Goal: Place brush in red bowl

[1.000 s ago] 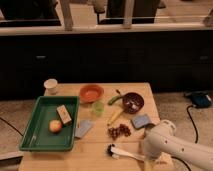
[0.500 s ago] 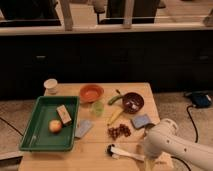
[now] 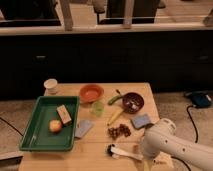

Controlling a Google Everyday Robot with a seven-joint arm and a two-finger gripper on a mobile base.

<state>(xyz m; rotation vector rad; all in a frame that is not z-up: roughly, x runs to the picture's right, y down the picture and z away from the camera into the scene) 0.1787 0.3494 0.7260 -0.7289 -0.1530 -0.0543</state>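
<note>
Wooden counter (image 3: 100, 142) carries everything here. The round orange-red bowl (image 3: 91, 92) toward its far side is, by my reading, the red bowl of the task, and it looks empty. 1 more bowl, dark maroon with something in it (image 3: 133, 102), stands just right of the red bowl in the view and should not be mistaken for it.

The slim dish brush (image 3: 122, 152), with a long white handle and a small dark bristle head, lies flat on the counter. It is well apart from the red bowl, nearer the camera and a little to the bowl's right.

The brush's long axis runs almost parallel to the counter's near edge, with a slight slant. The dark head points left in the view and is the end closer to the red bowl. The handle trails off rightward, away from the bowl.

The robot's hand (image 3: 140, 152) is at that handle end, farther from the red bowl than the brush head is, and largely masked by the bulky white arm (image 3: 167, 142). Its fingers stand wide and hold nothing that I can see.

I judge this to be the approach to the grasp, with the brush not yet lifted. Next, the fingers need to straddle the thin handle crosswise, pinch and raise it. The carry toward the red bowl must then clear the brown cluster (image 3: 119, 131) and the small green cup (image 3: 98, 107), which lie between brush and bowl.
</note>
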